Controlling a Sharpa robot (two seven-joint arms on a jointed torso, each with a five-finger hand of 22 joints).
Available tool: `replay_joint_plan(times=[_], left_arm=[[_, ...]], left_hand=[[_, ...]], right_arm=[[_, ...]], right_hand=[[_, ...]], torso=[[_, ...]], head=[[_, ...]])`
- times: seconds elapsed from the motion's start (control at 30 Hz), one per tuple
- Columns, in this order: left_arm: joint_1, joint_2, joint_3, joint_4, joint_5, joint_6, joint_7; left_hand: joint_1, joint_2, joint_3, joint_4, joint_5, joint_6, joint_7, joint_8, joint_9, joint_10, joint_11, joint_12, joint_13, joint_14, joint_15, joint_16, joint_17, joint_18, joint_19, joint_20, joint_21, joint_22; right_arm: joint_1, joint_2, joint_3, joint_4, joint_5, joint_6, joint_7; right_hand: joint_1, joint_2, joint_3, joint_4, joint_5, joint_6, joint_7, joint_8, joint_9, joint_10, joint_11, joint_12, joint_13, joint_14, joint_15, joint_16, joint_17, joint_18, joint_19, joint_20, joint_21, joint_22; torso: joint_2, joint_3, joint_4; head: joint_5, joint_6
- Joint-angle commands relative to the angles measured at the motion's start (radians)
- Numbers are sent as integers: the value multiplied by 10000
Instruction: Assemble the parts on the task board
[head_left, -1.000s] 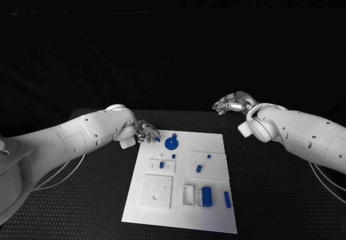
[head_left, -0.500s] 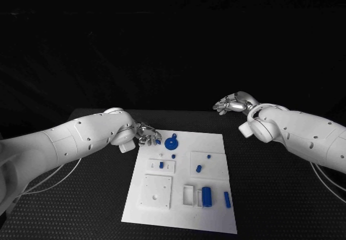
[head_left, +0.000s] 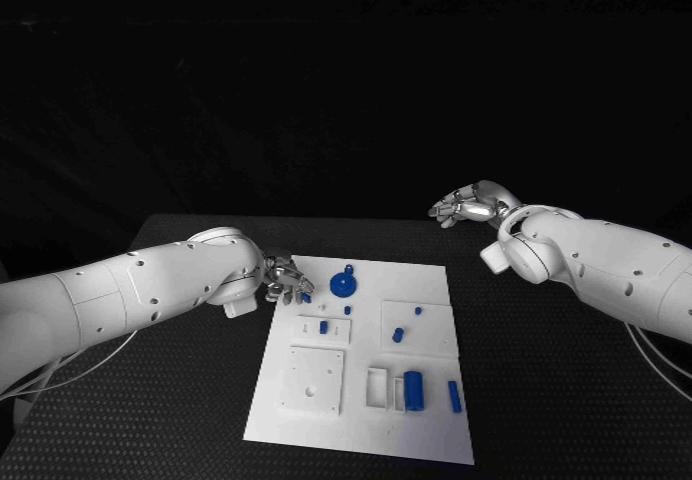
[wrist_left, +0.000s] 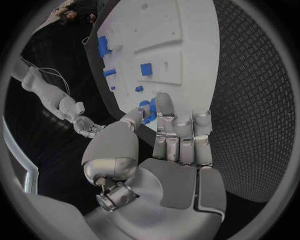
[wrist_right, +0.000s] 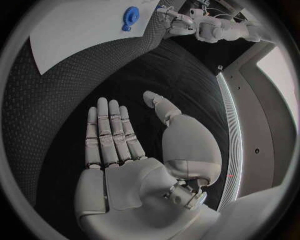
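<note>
Beside the task board (head_left: 361, 400), left hand (head_left: 284, 277) (fingers (wrist_left: 180, 131) holding a small blue part).

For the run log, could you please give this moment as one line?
left hand: holding small blue part, at task board far-left corner | right hand: open, beyond board | round blue part: untouched

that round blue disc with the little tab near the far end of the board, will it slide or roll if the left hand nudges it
Probably slide, not roll: the round blue disc seems to lie flat on the task board. It looks small, thin and stiff, so likely light; the board's smooth white face may let it skid. The left hand beside it is holding a small blue part.
</note>
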Motion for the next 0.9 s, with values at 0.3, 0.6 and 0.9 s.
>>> replay_joint_plan(times=[0.3, 0.6, 0.9], left_arm=[[15, -400, -44, 715, -1316, 541, -487], [11, -447, -231, 1065, -1180, 450, -613], [-17, -418, -231, 1169, -1180, 389, -637]], left_hand=[[201, -58, 1709, -1569, -59, 123, -26, -11, 33, 107, -18, -12, 16, 161, -160, 62, -27, 31, 120, -1110, 35, 80], [212, -48, 1709, -1553, -64, 134, -28, -14, 38, 123, -20, -16, 16, 177, -162, 67, -32, 29, 135, -1110, 40, 80], [211, -39, 1706, -1540, -70, 137, -28, -17, 41, 128, -20, -20, 16, 185, -162, 68, -36, 27, 143, -1110, 42, 80]], right_arm=[[-44, -52, 1, 36, 35, 30, 73], [-49, -69, 1, 45, 37, 23, 69], [-51, -60, 1, 34, 46, 30, 69]], right_hand=[[-8, 51, -25, 36, 47, -82, -6, 43, -13, 74, 1, -41, -17, -53, -10, -43, 15, -143, -24, 20, -75, 23], [-6, 49, -24, 36, 48, -82, -6, 44, -15, 74, 1, -40, -17, -53, -10, -47, 20, -143, -21, 20, -84, 31], [-3, 50, -24, 37, 48, -82, -6, 46, -17, 74, 1, -40, -18, -52, -10, -50, 24, -142, -19, 20, -90, 37]], torso=[[1, 4, -20], [11, 10, -15], [22, 16, -38]], head=[[70, -52], [99, -98], [115, -127]])
